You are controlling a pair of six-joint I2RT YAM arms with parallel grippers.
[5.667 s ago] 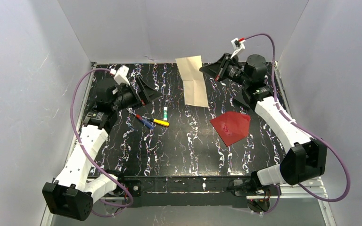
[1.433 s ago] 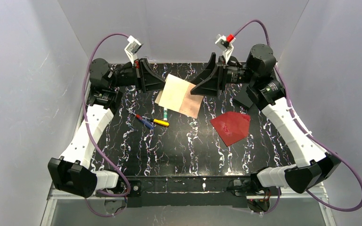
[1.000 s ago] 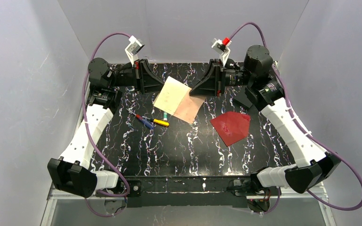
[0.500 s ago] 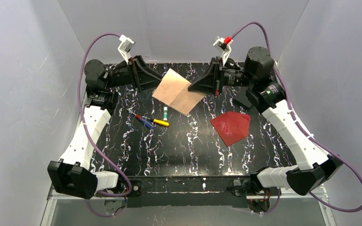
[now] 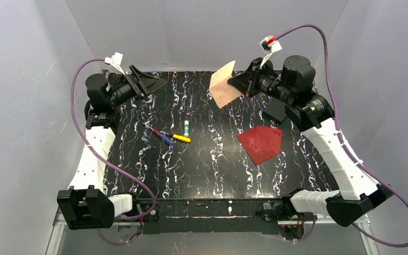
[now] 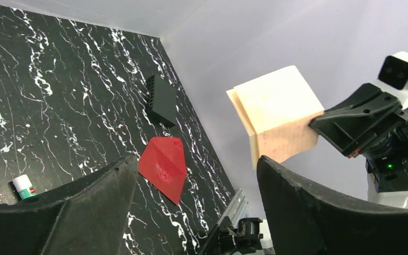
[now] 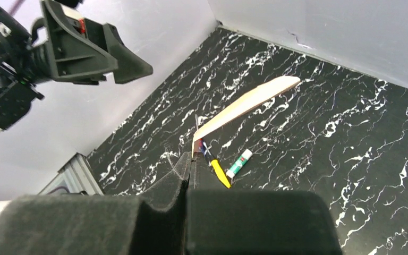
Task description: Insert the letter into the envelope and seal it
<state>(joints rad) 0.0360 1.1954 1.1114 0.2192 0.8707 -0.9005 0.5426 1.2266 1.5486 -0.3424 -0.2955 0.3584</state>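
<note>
At rear, right gripper [image 5: 237, 84] pinching letter [image 5: 222, 88]

**Marbled Table Enclosed by Plain Grey Walls**

A table [image 5: 207, 164] with a black top, veined in white and flecked faintly with colour, was seen filling the bottom of a small enclosure. It was closed in on three sides by plain, matt, pale grey panels: a back wall [image 5: 202, 32], a left wall [image 5: 26, 106] and a right wall [image 5: 382, 95]. The side panels appeared splayed outward toward the near edge. A few faint scuffs were noted on the left wall. A metal rail [image 5: 326, 214] was visible along the table's near edge. The scene was lit softly and evenly, and a cool, bluish cast was laid over the walls.
</note>
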